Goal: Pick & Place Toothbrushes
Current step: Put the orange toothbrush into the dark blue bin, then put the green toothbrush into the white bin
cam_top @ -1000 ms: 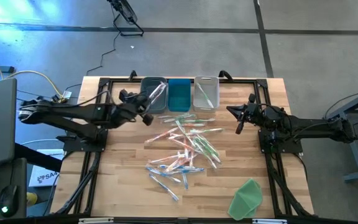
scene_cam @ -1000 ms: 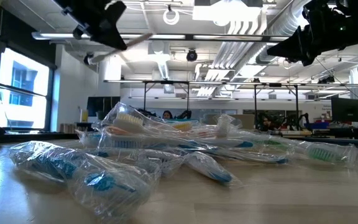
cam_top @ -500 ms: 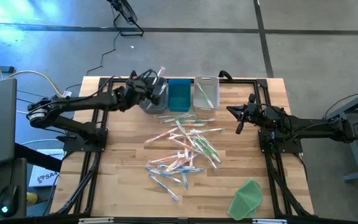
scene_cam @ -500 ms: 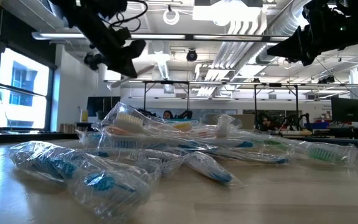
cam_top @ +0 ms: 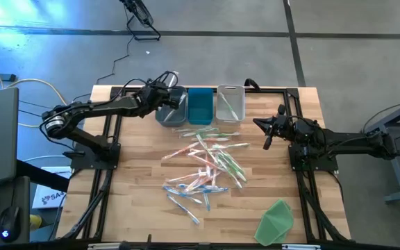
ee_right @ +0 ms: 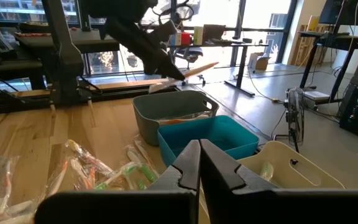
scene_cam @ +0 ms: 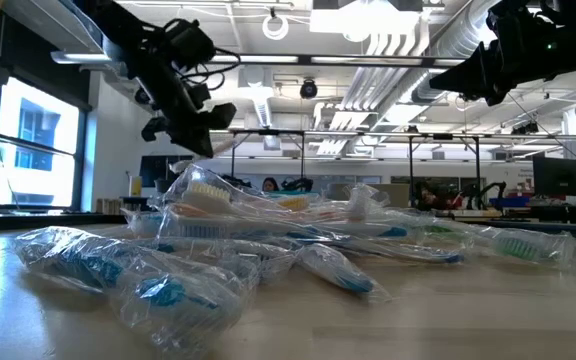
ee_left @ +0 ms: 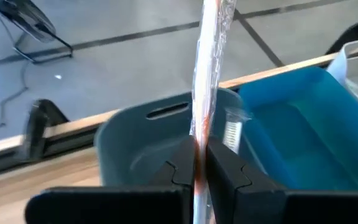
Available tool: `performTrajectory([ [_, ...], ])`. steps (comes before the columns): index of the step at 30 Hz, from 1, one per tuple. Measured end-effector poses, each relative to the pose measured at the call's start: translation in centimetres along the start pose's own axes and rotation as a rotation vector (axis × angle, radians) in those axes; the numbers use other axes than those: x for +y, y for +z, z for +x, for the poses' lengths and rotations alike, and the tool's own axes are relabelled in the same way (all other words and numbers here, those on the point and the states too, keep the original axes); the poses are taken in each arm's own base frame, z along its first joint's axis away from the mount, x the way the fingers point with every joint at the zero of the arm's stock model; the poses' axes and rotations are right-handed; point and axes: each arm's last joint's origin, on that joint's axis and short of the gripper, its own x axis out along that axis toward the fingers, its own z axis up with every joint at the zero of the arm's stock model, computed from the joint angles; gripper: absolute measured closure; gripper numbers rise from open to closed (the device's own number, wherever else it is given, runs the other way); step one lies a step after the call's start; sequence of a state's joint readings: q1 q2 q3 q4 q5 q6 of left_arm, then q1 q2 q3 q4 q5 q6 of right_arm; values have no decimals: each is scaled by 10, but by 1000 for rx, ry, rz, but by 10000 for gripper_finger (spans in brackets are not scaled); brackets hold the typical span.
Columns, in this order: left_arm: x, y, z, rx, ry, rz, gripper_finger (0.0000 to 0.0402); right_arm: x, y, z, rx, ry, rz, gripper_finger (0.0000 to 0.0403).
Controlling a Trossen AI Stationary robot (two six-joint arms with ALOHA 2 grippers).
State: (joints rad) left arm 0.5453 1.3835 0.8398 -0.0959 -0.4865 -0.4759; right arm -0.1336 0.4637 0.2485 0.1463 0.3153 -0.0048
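We see a pale wooden worktop (cam_top: pixel 137 194) with three plastic bins in a row at its far edge: one grey bin (cam_top: pixel 171 112), one teal bin (cam_top: pixel 200 105) and one clear bin (cam_top: pixel 230 103). A loose heap of slim plastic toothbrushes in clear wrappers (cam_top: pixel 205 165), pink-orange, light blue and green, lies spread over the middle of the worktop; we count roughly two dozen, though overlapping wrappers make an exact count hard.

The left gripper (cam_top: pixel 170 89) hangs over the grey bin's far rim. Its jaws are pinched tight on one pink-orange wrapped toothbrush (ee_left: pixel 207 74), which lies slanted between them above the bin. The grey bin holds at least one more brush, partly hidden by the wall. The clear bin shows one or two brushes, and the teal bin's floor looks bare.

The right gripper (cam_top: pixel 267 133) waits above the worktop's right side, near the clear bin, its jaws fully closed and holding nothing.

One folded green cloth-like sheet (cam_top: pixel 276 221) lies at the near right corner.

In the low view the heap blocks the bins entirely.
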Motion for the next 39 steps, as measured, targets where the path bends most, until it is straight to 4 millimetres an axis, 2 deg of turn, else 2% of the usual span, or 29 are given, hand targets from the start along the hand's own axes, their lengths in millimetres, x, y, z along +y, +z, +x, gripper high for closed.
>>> performTrajectory([
  [8, -5, -16, 20, 68, 19, 7, 387, 0, 0, 0, 0, 0, 0, 401],
  [15, -8, -22, 31, 68, 20, -33, 387, 0, -1, 0, 11, 0, -4, 401],
  [28, -8, -27, 34, 104, 19, -46, 383, 0, -2, 0, 17, 0, -5, 401],
  [31, -8, -27, 34, 106, 20, -54, 359, 0, -2, 0, 17, 0, -5, 401],
  [39, -8, -28, 34, 110, 24, -83, 254, 0, -2, 0, 17, 0, -5, 401],
])
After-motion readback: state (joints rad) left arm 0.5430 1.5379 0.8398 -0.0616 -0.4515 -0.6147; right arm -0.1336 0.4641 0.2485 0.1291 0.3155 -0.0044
